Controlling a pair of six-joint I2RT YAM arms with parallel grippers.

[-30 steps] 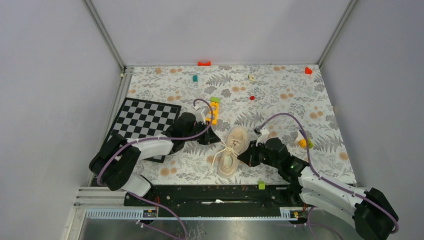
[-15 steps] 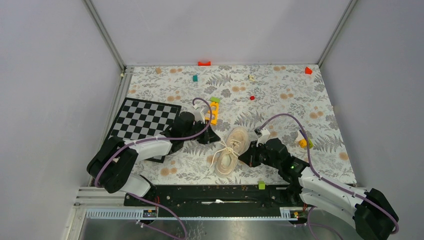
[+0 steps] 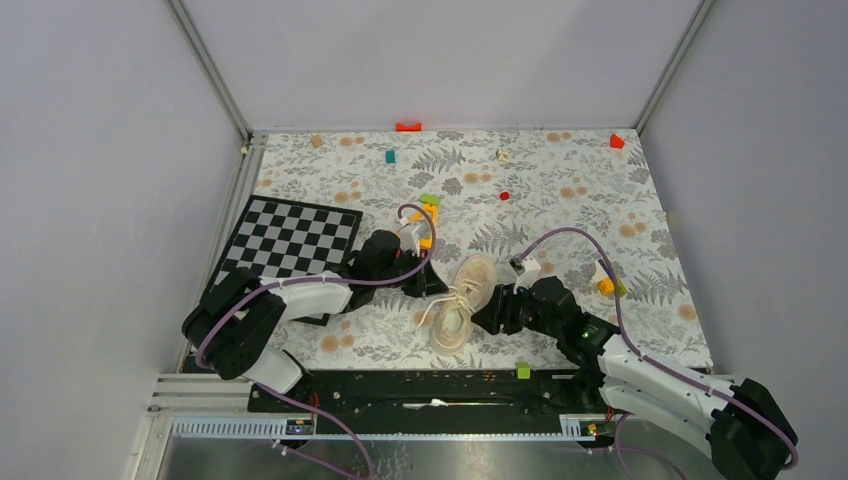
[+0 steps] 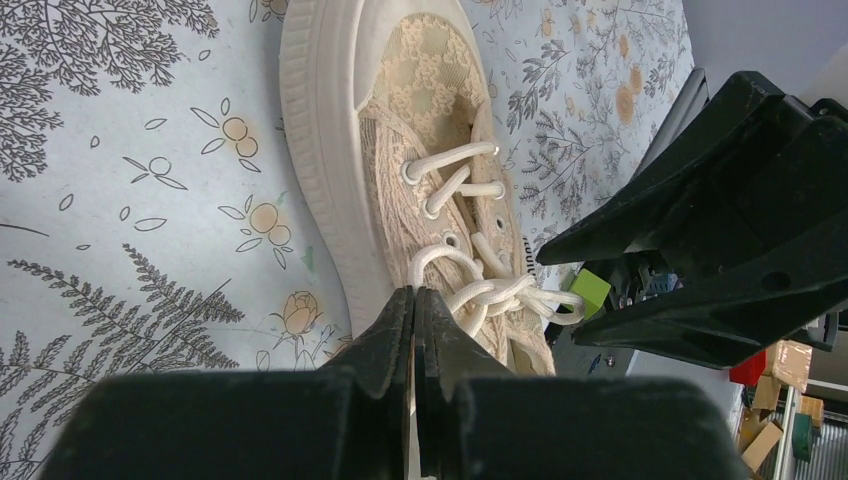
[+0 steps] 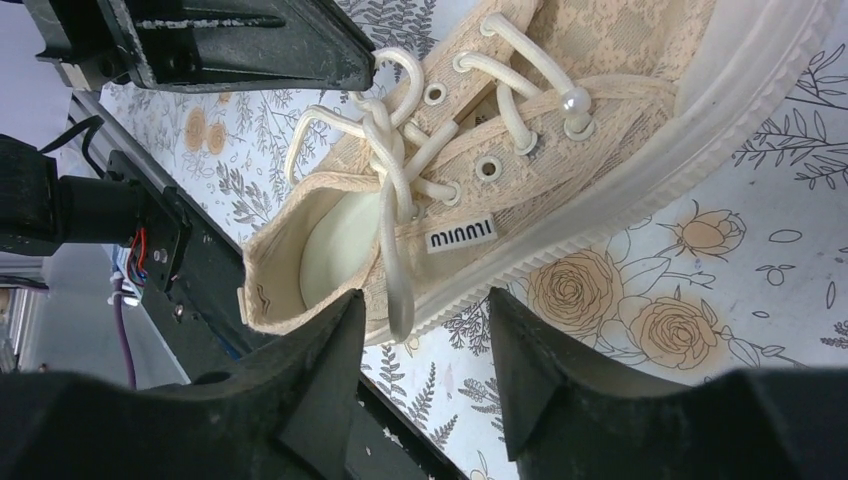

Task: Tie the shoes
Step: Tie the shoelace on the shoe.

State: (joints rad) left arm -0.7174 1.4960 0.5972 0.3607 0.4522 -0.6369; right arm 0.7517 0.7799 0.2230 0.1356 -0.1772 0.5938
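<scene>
Where the floral mat (image 3: 600,190) is seen from above, the sneaker (image 3: 460,300) is found near its middle, toe turned to 1 o'clock and heel to 7 o'clock. The left gripper (image 4: 413,293) is set at the shoe's 9 o'clock side, jaws pressed together beside a loop of the laces (image 4: 470,295); whether lace is pinched cannot be told. The right gripper (image 5: 422,300) is placed at 3 o'clock, jaws apart, a loose lace end seen between them, unclamped.
</scene>
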